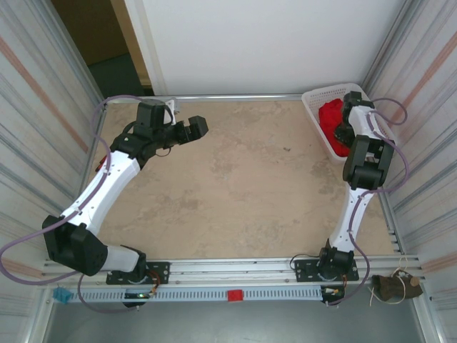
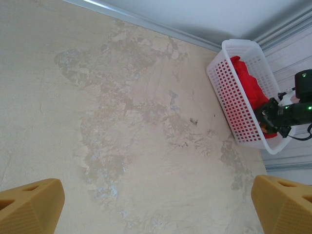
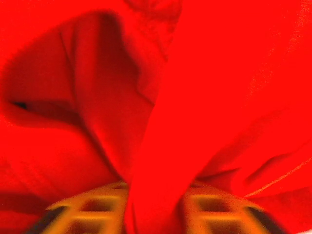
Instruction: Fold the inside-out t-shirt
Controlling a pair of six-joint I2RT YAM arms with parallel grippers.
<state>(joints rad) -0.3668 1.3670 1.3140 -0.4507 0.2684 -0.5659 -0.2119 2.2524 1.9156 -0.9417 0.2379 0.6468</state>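
Right gripper [image 3: 156,210] clamped on a raised fold of the red t-shirt [image 3: 161,141]. One yellow finger [image 3: 87,209] sits on each side of the fold, with cloth bunched all around and above them. The view is blurred, so no print is readable. T-shirt lies crumpled directly under the right gripper, inside a white mesh basket [image 1: 312,111]. Right arm [image 1: 365,161] reaches down into the basket from the near side. Basket stands on the counter [image 1: 243,186], far right corner, close to the right wall. Left gripper [image 1: 196,130] has its jaws wide apart with nothing between them, and hovers over bare counter at the far left. From the left gripper, basket and t-shirt are well off to its right, across the counter. Red cloth shows through the basket's mesh wall.
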